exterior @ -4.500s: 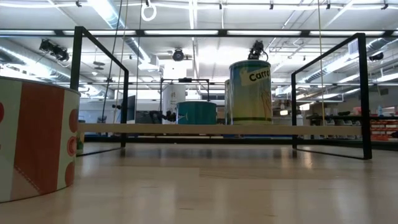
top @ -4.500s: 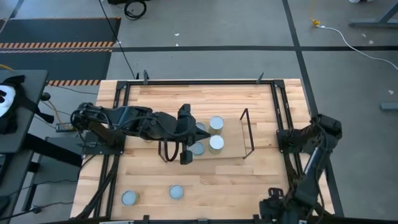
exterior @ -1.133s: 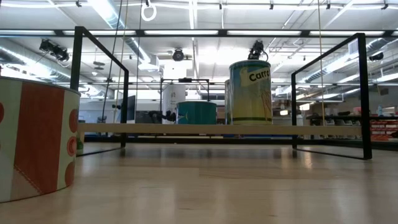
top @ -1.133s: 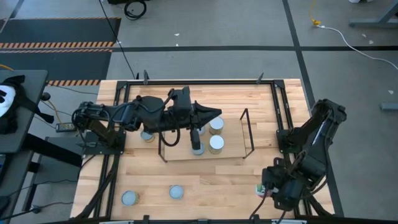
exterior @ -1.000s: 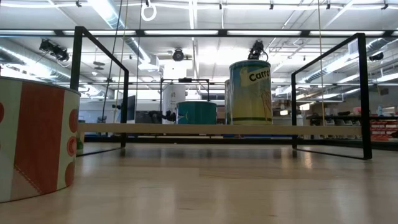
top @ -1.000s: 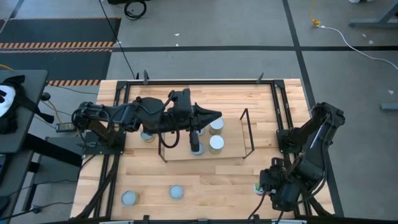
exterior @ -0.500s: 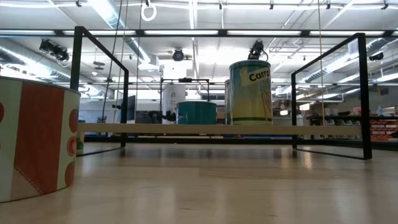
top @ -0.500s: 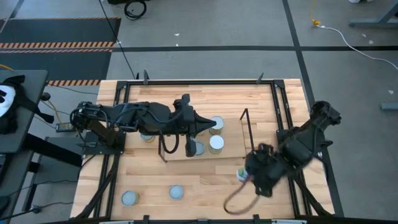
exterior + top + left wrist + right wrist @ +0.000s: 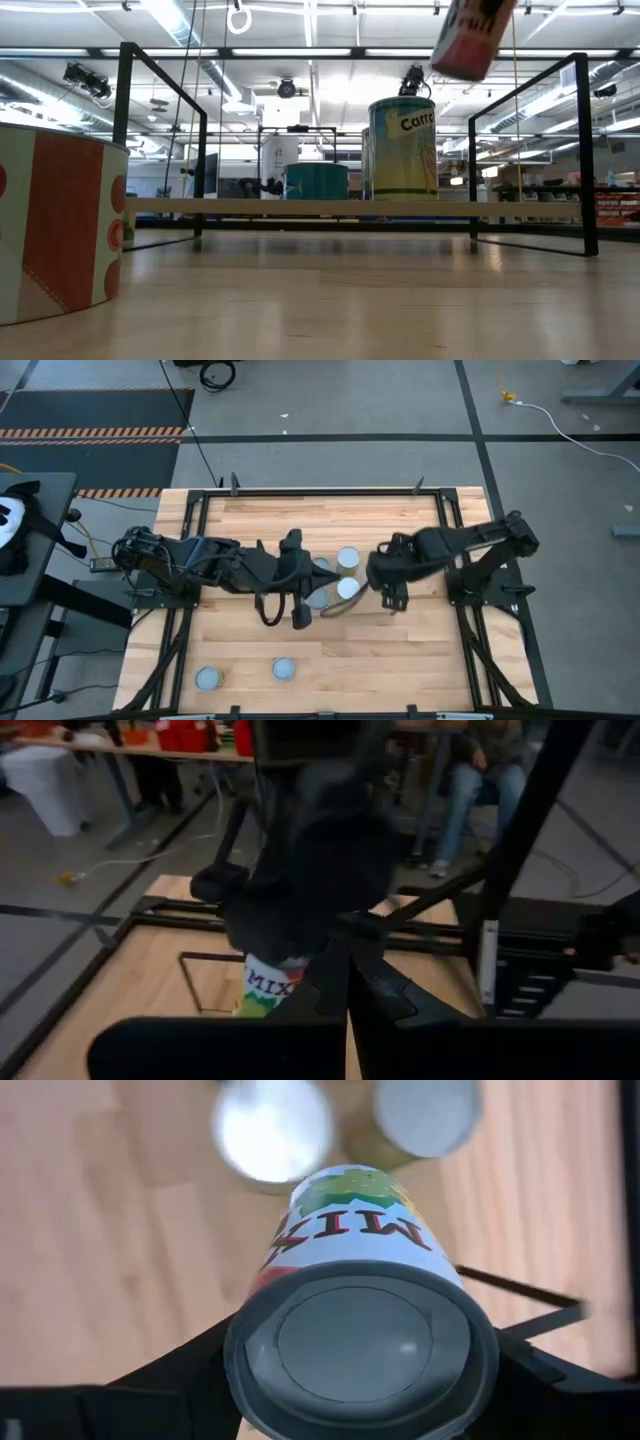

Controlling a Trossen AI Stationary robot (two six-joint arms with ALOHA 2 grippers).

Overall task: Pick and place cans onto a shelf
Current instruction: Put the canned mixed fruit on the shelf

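— Where's the can?
— The "MIX" can hangs above the shelf, clamped between the right gripper fingers. Half a second ago that arm was off the shelf's front corner; it has swung in.
— And the left gripper?
— Pulled back to the shelf's front edge (three cans sit inside); its fingers look parted and empty, though they're blurred.

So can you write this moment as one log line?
right gripper: holds Mix can above shelf | left gripper: over shelf's left end | several cans loose
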